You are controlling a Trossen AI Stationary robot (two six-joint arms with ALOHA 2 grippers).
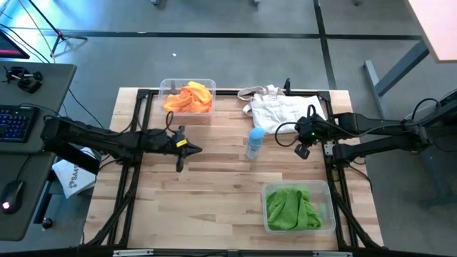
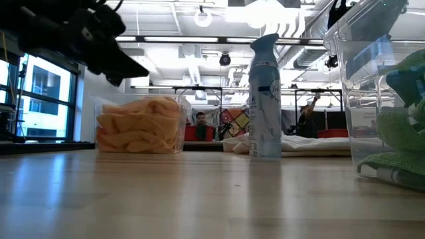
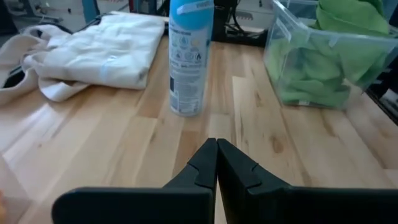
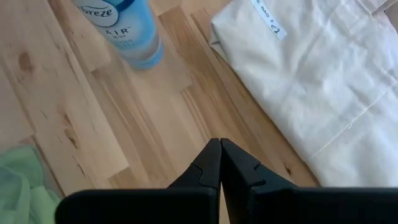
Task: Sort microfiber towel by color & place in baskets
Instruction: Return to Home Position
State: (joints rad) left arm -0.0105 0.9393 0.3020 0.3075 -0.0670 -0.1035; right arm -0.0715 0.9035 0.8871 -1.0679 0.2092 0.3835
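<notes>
**Sort looks finished, both arms empty over mid-desk**

- Orange towels (image 1: 189,98) are heaped in the clear bin (image 1: 211,84) at 11 o'clock on the desk (image 1: 214,193). Green towels (image 1: 291,207) fill the second bin (image 1: 328,187) at 5 o'clock. One colour per bin, as the task wants. I see no loose towel on the wood, so my read is nothing is left to pick.
- The spray bottle (image 1: 255,143) stands upright near centre and the white tote (image 1: 282,108) lies flat at 1 o'clock. Neither belongs to the sort, which is likely why they sit outside the bins.
- Left pincer (image 1: 197,149): at 9 o'clock of the bottle, above the wood. Fingers are pressed together, gripping nothing and touching nothing.
- Right pincer (image 1: 302,150): at 3 o'clock of the bottle, near the tote's edge. Fingers also meet tip to tip, empty and clear of the cloth.
- Closed, empty and off the bins fits a retreat to park.
</notes>
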